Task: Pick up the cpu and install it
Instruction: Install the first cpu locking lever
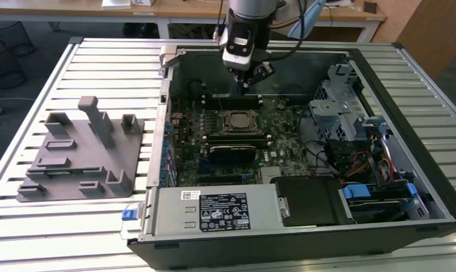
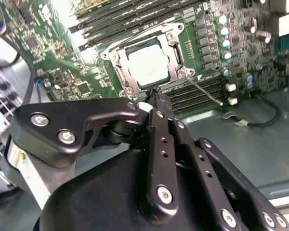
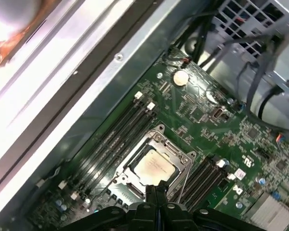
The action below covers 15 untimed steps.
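The cpu [image 1: 234,120] [image 2: 148,66] [image 3: 154,167], a pale silver square, lies flat inside the socket frame [image 2: 177,52] on the green motherboard of the open computer case. A thin metal lever [image 2: 204,92] sticks out beside the socket. My gripper [image 1: 246,81] [image 2: 156,94] [image 3: 154,189] hangs above the board, toward the case's back wall from the socket. Its two black fingers are pressed together with nothing between them, and they are clear of the cpu.
A grey box with a label [image 1: 212,211] fills the case's front. Drive cages and cables [image 1: 349,119] crowd the exterior view's right. Memory slots [image 1: 229,102] flank the socket. A grey plastic fixture [image 1: 84,153] stands on the slatted table at the exterior view's left.
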### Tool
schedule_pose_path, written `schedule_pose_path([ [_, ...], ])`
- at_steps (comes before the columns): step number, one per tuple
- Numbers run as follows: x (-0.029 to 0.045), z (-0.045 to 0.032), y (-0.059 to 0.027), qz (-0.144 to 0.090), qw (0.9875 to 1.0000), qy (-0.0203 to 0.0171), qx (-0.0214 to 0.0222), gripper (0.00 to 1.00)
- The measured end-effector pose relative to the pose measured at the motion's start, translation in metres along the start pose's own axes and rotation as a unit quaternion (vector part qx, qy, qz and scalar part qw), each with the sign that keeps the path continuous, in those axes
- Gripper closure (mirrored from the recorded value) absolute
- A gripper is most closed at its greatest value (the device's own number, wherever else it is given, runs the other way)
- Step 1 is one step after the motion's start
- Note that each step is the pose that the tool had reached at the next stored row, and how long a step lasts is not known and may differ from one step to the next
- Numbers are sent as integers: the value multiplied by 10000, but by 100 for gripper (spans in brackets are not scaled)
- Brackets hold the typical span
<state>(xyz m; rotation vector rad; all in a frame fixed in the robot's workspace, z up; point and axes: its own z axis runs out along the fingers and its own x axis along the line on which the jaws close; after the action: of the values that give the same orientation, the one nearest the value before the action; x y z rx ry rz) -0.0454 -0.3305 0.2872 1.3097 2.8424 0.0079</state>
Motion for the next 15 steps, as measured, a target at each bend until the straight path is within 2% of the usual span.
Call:
schedule_pose_path([
  [5,0,9,0,-403,9992,-1,1,89],
  [8,0,14,0,-671,9977,0,-1,89],
  [11,0,20,0,-940,9956,2,-3,89],
  [15,0,28,0,-1305,9914,5,-7,89],
])
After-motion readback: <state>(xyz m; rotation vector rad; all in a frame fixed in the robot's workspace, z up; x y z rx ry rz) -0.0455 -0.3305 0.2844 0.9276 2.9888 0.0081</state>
